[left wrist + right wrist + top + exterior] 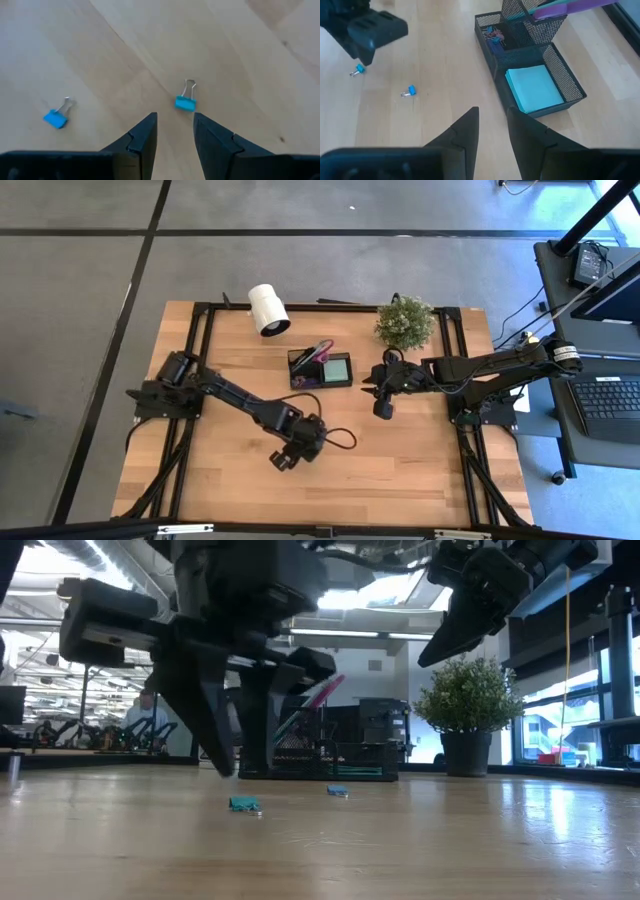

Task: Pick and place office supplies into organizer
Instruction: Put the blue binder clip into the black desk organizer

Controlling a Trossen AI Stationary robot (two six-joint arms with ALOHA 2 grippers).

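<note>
Two small blue binder clips lie on the wooden table, one (185, 102) just beyond my left gripper's fingertips and the other (55, 119) off to one side. They also show in the low view, the near clip (243, 804) and the far clip (337, 791). My left gripper (175, 122) is open, pointing down close above the table and touching nothing. The black mesh organizer (563, 75) holds a mint-green sticky pad (534, 88) in its lower compartment and purple-handled scissors (570, 7) in its taller section. My right gripper (493, 117) hovers open, to the right of the organizer.
A white lamp-like shade lies at the table's far edge, left of the organizer (320, 368). A small green potted plant (405, 322) stands at the far right, close behind my right arm. Bare wood stretches along the table's near side (400, 480).
</note>
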